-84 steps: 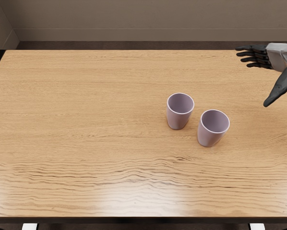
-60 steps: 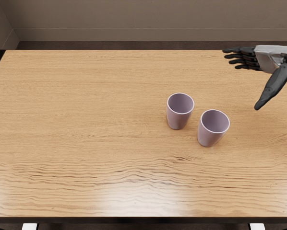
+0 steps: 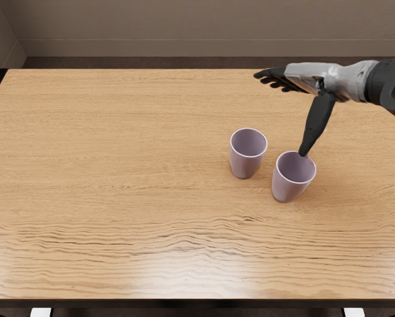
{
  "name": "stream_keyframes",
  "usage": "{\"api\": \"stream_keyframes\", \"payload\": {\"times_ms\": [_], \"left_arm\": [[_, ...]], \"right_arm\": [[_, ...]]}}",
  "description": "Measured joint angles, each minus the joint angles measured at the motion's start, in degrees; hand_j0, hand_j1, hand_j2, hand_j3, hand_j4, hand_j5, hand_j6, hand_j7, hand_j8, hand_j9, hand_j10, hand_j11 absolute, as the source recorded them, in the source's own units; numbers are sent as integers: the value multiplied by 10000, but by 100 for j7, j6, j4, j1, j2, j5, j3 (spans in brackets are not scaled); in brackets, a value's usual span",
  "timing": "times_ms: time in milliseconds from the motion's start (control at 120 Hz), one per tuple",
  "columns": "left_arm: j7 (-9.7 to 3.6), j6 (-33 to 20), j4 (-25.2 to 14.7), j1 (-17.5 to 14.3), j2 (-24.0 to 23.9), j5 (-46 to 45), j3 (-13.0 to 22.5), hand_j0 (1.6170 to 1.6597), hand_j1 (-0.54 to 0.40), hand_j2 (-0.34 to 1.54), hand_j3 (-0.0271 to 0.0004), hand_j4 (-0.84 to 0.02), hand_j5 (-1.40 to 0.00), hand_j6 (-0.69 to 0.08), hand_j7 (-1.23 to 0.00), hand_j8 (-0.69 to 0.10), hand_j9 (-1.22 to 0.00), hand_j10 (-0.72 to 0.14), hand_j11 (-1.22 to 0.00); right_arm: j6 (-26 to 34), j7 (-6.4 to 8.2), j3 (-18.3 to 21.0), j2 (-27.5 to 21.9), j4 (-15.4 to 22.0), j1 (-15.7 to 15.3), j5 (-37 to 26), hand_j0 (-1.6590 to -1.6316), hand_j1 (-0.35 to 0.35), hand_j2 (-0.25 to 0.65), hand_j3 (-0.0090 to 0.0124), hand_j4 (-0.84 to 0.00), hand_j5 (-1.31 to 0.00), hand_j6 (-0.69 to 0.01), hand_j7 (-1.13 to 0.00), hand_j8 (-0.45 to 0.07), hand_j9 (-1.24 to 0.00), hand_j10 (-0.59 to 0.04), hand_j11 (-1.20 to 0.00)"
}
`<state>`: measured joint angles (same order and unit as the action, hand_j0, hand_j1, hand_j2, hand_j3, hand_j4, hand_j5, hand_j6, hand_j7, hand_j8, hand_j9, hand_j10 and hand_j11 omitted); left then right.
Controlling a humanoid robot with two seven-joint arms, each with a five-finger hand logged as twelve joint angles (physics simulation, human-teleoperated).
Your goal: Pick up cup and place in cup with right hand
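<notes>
Black-and-grey right hand spread, empty. Low-swinging thumb could knock smooth mauve tapered cup into matching mauve cup beside it.

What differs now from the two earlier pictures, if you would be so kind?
The right robot hand has moved left across the picture, and its thumb tip now overlaps the rim of the nearer cup in this view. Its fingers are open; nothing was taken hold of or let go. That cup and the farther cup stand where they were.
</notes>
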<state>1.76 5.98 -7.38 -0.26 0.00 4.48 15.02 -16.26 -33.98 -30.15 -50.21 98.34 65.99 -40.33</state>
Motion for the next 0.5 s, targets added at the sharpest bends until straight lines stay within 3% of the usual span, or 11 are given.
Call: {"api": "stream_keyframes", "payload": {"times_ms": [233, 500], "left_arm": [[0, 0, 0, 0, 0, 0, 0, 16581, 3490, 0, -1, -3, -1, -4, -1, -3, -1, -2, -1], [0, 0, 0, 0, 0, 0, 0, 16581, 3490, 0, 0, -2, -1, -3, -1, -3, 0, -2, 0]], "right_arm": [[751, -91, 518, 969, -178, 52, -703, -16581, -3095, -57, 0, -371, -446, -386, -441, -376, -444, -365, -443], [1204, -101, 1156, 1370, -493, 24, -1097, -16581, -3088, -56, 0, -371, -452, -386, -448, -376, -451, -365, -450]]}}
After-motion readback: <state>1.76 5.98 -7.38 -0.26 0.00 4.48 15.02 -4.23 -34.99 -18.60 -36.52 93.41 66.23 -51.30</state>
